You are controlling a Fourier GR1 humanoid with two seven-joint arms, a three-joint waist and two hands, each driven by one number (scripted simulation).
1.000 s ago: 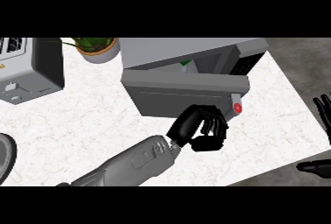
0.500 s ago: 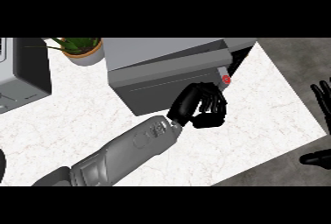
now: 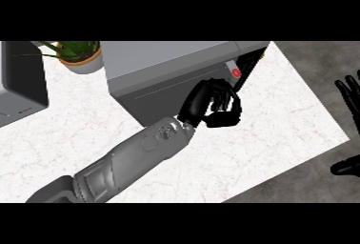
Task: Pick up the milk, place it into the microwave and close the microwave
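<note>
1. I look steeply down at a white counter (image 3: pixel 281 143) veined with faint grey. Its right edge runs slantwise down the view, and beyond it lies a dark grey floor (image 3: pixel 316 57).
2. The microwave (image 3: pixel 169 59) stands at the back of the counter, a grey box with a lighter top and a darker front face turned toward me.
3. Near its right end I see a red button (image 3: pixel 237 73), with the black control panel just beside it. I cannot tell from here whether the door is fully closed.
4. The left hand (image 3: pixel 215 105) comes in on a grey forearm from the lower left. It is against the microwave's front, just below the red button.
5. Its fingers are curled in toward the palm, and I make out nothing between them.
6. The milk is out of my sight. I cannot tell whether it sits inside the microwave.
7. The right hand (image 3: pixel 349 93) rests at the right edge of the view, over the floor, fingers straight and pointing up, spread a little.
8. A potted plant (image 3: pixel 79 57) stands at the back, left of the microwave and just apart from it.
9. A second grey appliance (image 3: pixel 21 81) sits at the left edge, cut off by the view.
</note>
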